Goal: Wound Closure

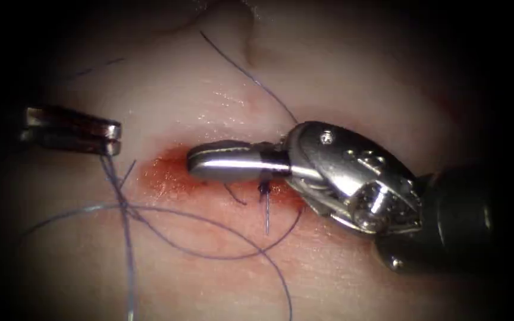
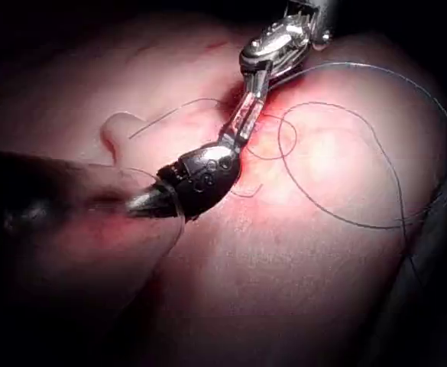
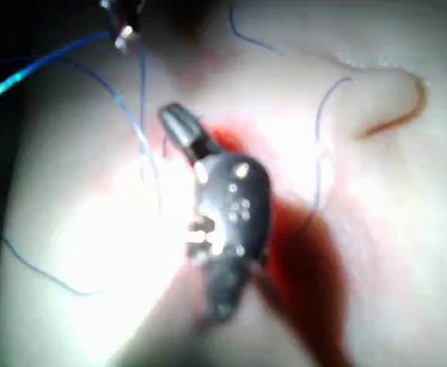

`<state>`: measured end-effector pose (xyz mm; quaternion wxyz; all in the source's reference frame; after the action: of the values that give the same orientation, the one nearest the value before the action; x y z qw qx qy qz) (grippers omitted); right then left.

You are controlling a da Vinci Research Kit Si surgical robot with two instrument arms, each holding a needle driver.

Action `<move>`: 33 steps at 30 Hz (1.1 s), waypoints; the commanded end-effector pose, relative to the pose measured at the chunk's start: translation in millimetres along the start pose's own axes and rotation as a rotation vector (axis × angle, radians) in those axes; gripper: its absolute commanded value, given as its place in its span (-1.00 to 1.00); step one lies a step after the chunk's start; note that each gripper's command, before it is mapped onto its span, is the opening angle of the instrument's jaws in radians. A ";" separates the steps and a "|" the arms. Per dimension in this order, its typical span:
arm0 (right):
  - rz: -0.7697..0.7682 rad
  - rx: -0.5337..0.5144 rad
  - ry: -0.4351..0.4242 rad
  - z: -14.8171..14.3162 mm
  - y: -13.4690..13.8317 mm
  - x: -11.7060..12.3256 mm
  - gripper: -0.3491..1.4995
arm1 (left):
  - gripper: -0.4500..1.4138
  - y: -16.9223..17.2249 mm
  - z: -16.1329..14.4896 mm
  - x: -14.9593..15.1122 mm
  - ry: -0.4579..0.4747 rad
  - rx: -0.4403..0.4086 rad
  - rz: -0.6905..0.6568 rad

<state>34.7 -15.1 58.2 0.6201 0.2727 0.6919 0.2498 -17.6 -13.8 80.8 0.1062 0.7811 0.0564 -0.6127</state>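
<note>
Two tools are present. Right tool [image 1: 209, 161]: polished metal, smooth rounded jaws, lying closed over the red cut [image 1: 168, 178] with the tips pointing to the picture's left. At the base of the jaws a short dark thread end [image 1: 266, 205] hangs straight down; whether the jaws pinch it or it merely passes behind them cannot be told from the endoscope view. Left tool [image 1: 111, 138]: two flat, squared metal jaws, held narrow and nearly parallel, well left of the cut. Thread [image 1: 127, 209] rises to them from the tangle below, and they appear to grip it.

One thread is seen, thin, blue-violet, in several loops: one strand runs up and away behind the right tool, one long arc sweeps below the cut, others cross in a tangle on the left side. One short curved dark piece [image 1: 236, 196] sits at the cut's lower edge just below the right jaws; it may be the needle in the tissue [image 1: 340, 279] or a stitch, too small to say.

Tissue: pale, moist, glistening, with one raised fold at the far edge. Red fluid [image 1: 156, 169] stains the cut.
</note>
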 end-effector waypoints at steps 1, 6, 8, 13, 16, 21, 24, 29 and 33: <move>-0.009 -0.022 -0.015 2.1 1.0 -1.5 -0.95 | -1.00 0.7 1.0 -0.7 0.038 -0.021 0.002; -0.024 -0.032 -0.018 6.7 2.3 -3.1 -0.95 | -1.00 0.3 2.8 -0.8 0.116 -0.054 0.018; -0.028 -0.019 -0.021 7.6 2.3 -3.6 -0.95 | -1.00 -0.2 3.0 -1.1 0.146 -0.054 0.020; -0.025 0.040 -0.029 9.5 1.2 -3.7 -0.93 | -1.00 -1.1 2.7 -1.8 0.176 -0.070 0.026; -0.023 0.105 -0.039 10.7 -0.2 -4.0 -0.95 | -1.00 -1.1 2.4 -1.8 0.181 -0.083 0.034; -0.015 0.204 -0.046 12.1 -2.4 -3.8 -1.00 | -1.00 -1.1 1.8 -2.1 0.184 -0.096 0.043; -0.010 0.233 -0.048 12.7 -3.2 -3.5 -1.00 | -1.00 -1.3 1.7 -2.6 0.182 -0.101 0.045; -0.001 0.274 -0.039 12.7 -4.5 -2.7 -1.00 | -1.00 -1.2 1.2 -3.4 0.167 -0.110 0.036; 0.016 0.313 0.016 10.4 -5.3 -1.2 -1.00 | -1.00 -0.1 0.2 -4.7 0.134 -0.135 0.041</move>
<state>44.5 -19.0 53.9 0.5601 0.3706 0.7271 0.1426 -18.3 -13.3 84.9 0.1683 0.8112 0.0887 -0.5529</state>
